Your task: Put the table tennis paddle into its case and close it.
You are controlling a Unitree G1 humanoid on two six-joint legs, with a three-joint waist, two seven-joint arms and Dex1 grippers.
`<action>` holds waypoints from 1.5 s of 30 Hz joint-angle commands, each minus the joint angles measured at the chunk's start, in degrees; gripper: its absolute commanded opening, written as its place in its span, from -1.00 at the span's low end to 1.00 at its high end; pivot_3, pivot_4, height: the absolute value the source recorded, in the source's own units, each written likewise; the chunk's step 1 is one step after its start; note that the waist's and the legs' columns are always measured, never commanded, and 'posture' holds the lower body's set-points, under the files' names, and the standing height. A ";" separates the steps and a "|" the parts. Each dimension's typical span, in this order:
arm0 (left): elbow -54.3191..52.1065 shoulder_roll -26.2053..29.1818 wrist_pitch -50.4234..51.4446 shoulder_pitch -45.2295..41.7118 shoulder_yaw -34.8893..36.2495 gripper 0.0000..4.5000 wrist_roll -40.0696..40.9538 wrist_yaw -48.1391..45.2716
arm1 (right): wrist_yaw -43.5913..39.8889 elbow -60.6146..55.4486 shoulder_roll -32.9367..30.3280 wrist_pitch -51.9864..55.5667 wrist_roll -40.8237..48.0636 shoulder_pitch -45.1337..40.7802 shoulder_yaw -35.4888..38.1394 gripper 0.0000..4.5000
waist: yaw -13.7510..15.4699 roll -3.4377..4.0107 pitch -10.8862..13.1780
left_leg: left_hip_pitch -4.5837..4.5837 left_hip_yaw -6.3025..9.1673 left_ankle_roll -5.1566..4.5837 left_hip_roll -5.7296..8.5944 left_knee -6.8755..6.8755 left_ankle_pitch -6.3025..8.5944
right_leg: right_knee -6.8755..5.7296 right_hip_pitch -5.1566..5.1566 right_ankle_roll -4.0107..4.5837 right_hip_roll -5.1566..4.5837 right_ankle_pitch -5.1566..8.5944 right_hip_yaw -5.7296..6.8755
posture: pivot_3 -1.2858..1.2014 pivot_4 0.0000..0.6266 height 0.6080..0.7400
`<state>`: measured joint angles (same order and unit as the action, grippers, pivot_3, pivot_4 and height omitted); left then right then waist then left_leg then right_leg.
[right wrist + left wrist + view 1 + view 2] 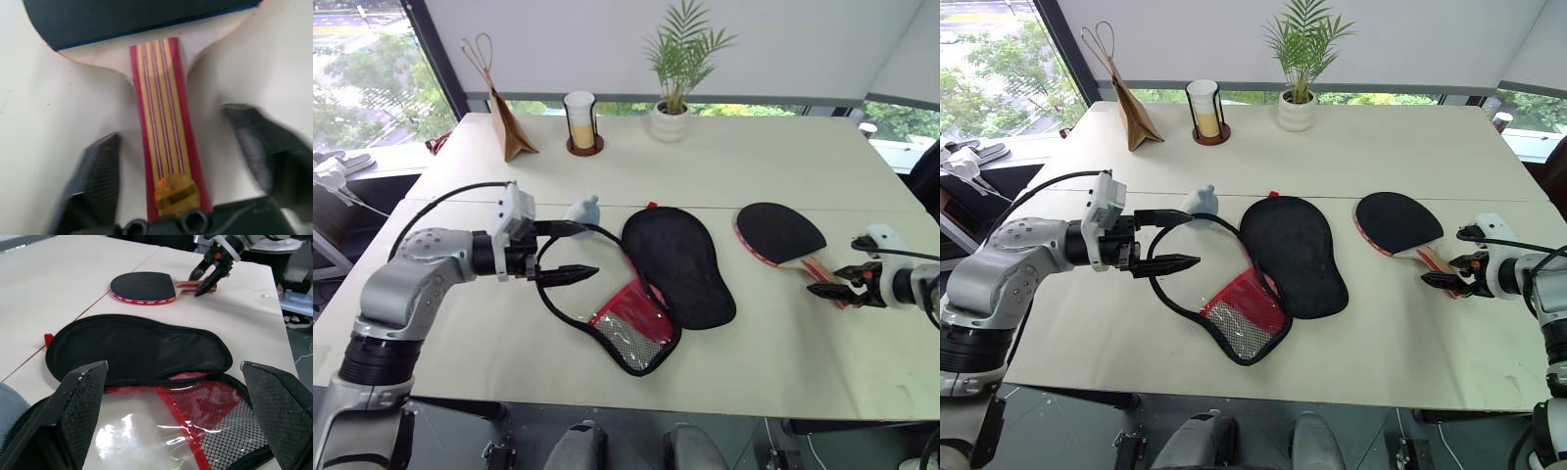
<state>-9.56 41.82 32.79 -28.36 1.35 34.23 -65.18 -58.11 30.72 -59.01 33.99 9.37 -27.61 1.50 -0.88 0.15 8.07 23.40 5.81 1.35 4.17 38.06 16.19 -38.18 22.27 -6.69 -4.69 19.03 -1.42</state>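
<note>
The table tennis paddle [779, 232] lies flat on the right of the table, dark face up, its striped handle [164, 122] pointing to my right gripper [824, 282]. That gripper's fingers [98, 171] stand on either side of the handle, with gaps showing between each finger and the wood. The case [675, 264] lies unzipped in the middle of the table. Its black flap is folded out to the right and its red mesh half [631, 328] faces up. My left gripper [587, 252] hangs open well above the case's left zipper edge, pointing right, with nothing in it.
A grey-blue plush toy [584, 208] sits right behind the left gripper. At the back of the table [754, 157] stand a brown paper bag [512, 127], a cup in a black holder [580, 122] and a potted plant [672, 117]. The table's right edge is close to the right gripper.
</note>
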 commanded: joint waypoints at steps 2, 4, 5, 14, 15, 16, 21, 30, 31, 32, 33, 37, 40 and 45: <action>-0.42 0.20 -0.96 -1.18 0.35 1.00 -0.49 0.07 | -1.01 1.03 0.66 -0.21 -0.62 -1.34 -0.30 -0.54 | -0.01 0.00 0.00 | 0.00 0.00 0.00 0.00 0.00 0.00 | 0.00 0.00 0.00 0.00 0.00 0.00 | 0.03 -0.52 1.00; -0.42 0.21 -0.99 -1.18 0.33 1.00 -0.52 0.10 | -1.33 1.29 0.67 0.12 -0.51 -1.98 -0.10 -0.59 | -0.02 -0.02 -0.01 | 0.00 0.00 0.00 -0.01 0.03 0.00 | 0.00 -0.01 0.00 0.01 0.00 0.01 | 0.03 -0.52 1.00; -0.38 0.19 -1.03 -1.21 0.30 1.00 -0.61 0.11 | -1.58 1.03 0.65 0.37 -0.25 -2.30 0.09 -0.59 | -0.01 -0.02 -0.01 | 0.00 0.00 0.00 -0.01 0.03 0.00 | 0.00 -0.01 0.00 0.01 0.00 0.00 | 0.03 -0.52 1.00; 2.17 0.24 -2.52 -1.82 0.74 1.00 -1.95 -0.01 | 3.08 -17.66 1.28 14.71 4.94 -5.08 4.89 -0.59 | -0.10 0.13 0.07 | 0.01 -0.01 0.00 -0.01 -0.01 0.00 | -0.03 0.07 0.00 0.00 0.00 -0.01 | 0.03 -0.52 1.00; 2.42 0.27 -2.66 -1.85 0.78 1.00 -2.00 -0.05 | 4.63 -21.69 1.77 18.04 5.93 -5.54 5.77 -0.59 | -0.02 0.13 0.07 | 0.02 -0.01 0.00 -0.01 -0.03 0.00 | -0.03 0.09 0.00 0.00 0.00 -0.01 | 0.03 -0.52 1.00; 2.69 0.30 -2.80 -1.88 0.80 1.00 -2.07 -0.13 | 6.16 -25.36 2.33 21.59 6.87 -6.17 6.43 -0.59 | 0.04 0.14 0.07 | 0.02 -0.01 0.00 -0.01 -0.03 0.00 | -0.03 0.09 0.00 0.00 0.00 -0.01 | 0.03 -0.52 1.00; 4.52 0.39 -3.62 -2.23 0.91 1.00 -2.55 -0.60 | 16.19 -43.10 8.54 43.09 9.62 -11.79 5.96 -0.59 | 0.08 0.14 0.07 | 0.05 0.00 0.00 -0.02 -0.06 0.00 | -0.03 0.14 0.00 -0.01 0.00 -0.01 | 0.03 -0.52 1.00; 8.22 0.54 -5.14 -4.22 -0.33 1.00 -4.41 -2.93 | 39.53 -52.93 22.44 58.51 17.94 -14.64 -0.25 -0.59 | 0.32 0.10 0.06 | 0.09 0.08 0.00 0.08 -0.04 0.00 | -0.05 0.15 0.00 -0.10 0.00 0.01 | 0.03 -0.52 1.00; 8.48 0.45 -5.24 -4.45 -0.52 1.00 -4.62 -3.15 | 42.65 -52.85 23.14 58.51 20.05 -14.55 -0.21 -0.59 | 0.22 0.10 0.06 | 0.10 0.08 0.00 0.11 -0.05 0.00 | -0.05 0.16 0.00 -0.13 0.00 0.02 | 0.03 -0.52 1.00; 8.64 0.38 -5.32 -4.56 -0.60 1.00 -4.76 -3.34 | 46.25 -52.51 23.82 58.51 23.19 -14.69 -0.37 -0.59 | 0.06 0.10 0.06 | 0.10 0.08 0.00 0.11 -0.05 0.00 | -0.05 0.17 0.00 -0.13 0.00 0.02 | 0.03 -0.52 1.00; 8.91 0.26 -5.40 -4.77 -0.71 1.00 -4.92 -3.47 | 50.15 -51.60 24.25 58.51 26.73 -15.09 -0.56 -0.59 | -0.11 0.10 0.06 | 0.10 0.08 0.00 0.11 -0.05 0.00 | -0.05 0.19 0.00 -0.13 0.00 0.02 | 0.03 -0.52 1.00; 9.86 -0.14 -5.69 -5.45 -1.12 1.00 -5.56 -4.07 | 71.05 -44.28 29.00 58.51 42.07 -18.13 0.20 -0.59 | -0.93 0.10 0.06 | 0.10 0.06 0.01 0.06 -0.07 0.00 | -0.13 0.23 0.00 -0.10 0.00 0.03 | 0.03 -0.52 1.00; 10.40 -0.34 -5.88 -5.85 -1.48 1.00 -5.85 -4.44 | 88.47 -36.96 31.56 58.51 55.98 -20.90 0.94 -0.59 | -1.70 0.10 0.06 | 0.10 0.07 0.03 0.05 -0.07 -0.03 | -0.21 0.25 0.00 -0.08 0.00 0.04 | 0.03 -0.52 1.00; 10.90 -0.57 -5.88 -6.36 -1.66 1.00 -6.21 -4.79 | 116.22 -26.74 27.82 53.68 88.38 -24.73 -6.30 -0.59 | -1.77 0.11 0.06 | 0.10 0.07 0.03 0.05 -0.07 -0.03 | -0.23 0.24 0.00 -0.10 0.00 0.09 | 0.03 -0.52 1.00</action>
<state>1.89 40.99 27.85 -33.70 -1.10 28.00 -69.75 49.00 4.10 -28.73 90.93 84.34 -50.20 -2.07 -2.64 0.25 8.13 23.50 5.88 1.38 4.23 37.99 16.16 -38.40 22.51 -6.69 -4.79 19.02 -1.33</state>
